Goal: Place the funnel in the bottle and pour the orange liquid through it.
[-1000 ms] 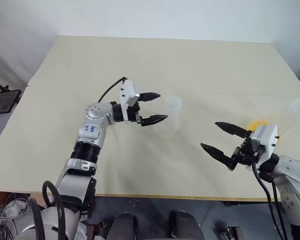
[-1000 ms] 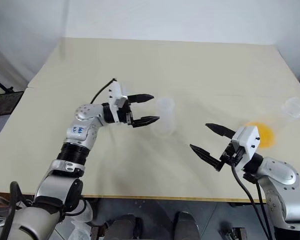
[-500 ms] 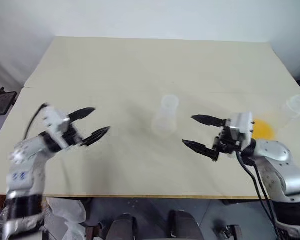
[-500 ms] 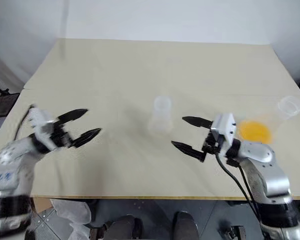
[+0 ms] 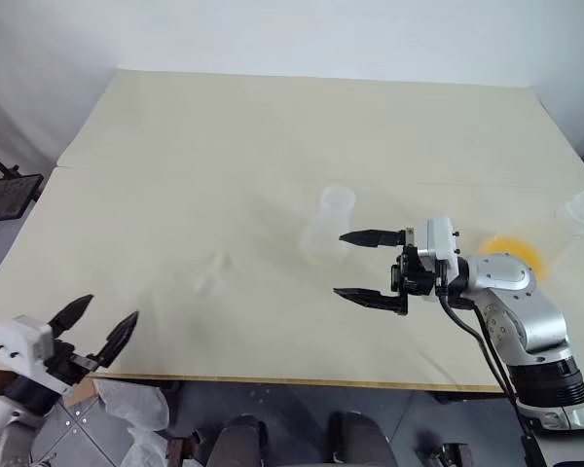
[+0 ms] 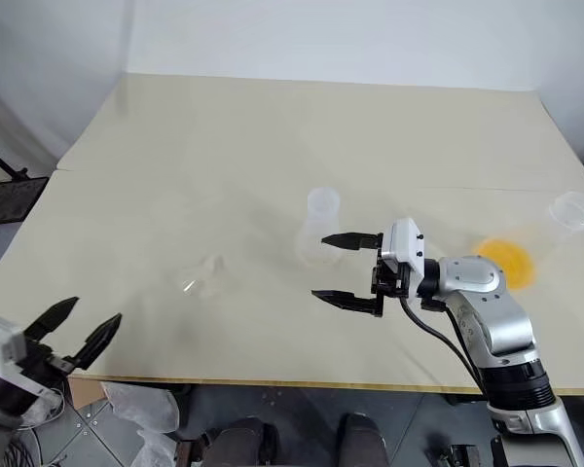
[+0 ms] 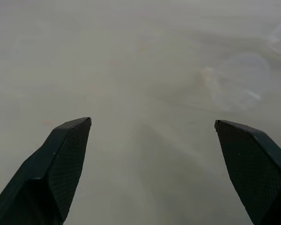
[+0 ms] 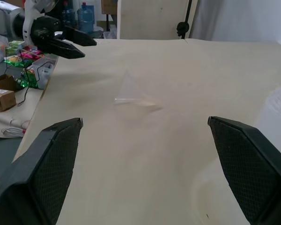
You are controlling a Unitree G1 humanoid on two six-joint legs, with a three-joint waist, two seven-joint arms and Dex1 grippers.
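Clear plastic funnel [image 6: 202,277] lies on its side near your tabletop's [image 6: 224,156] front edge; the conical clear bottle [image 6: 316,231] stands mid-table beside your spread, empty right gripper [image 6: 343,269]; left gripper [image 6: 75,328] also spread, empty.

A pale cream bench [image 6: 273,126] is carrying three clear things. The bottle [image 6: 315,232] is standing upright just beyond the right hand [image 6: 334,269], near its upper finger. The funnel [image 6: 202,275] is lying on its side between the two hands, well in front of the left hand [image 6: 81,326], which is hanging off the bench's near edge. A wider clear flask [image 6: 555,226] is lying behind the right hand, the orange liquid [image 6: 506,262] pooling in it.
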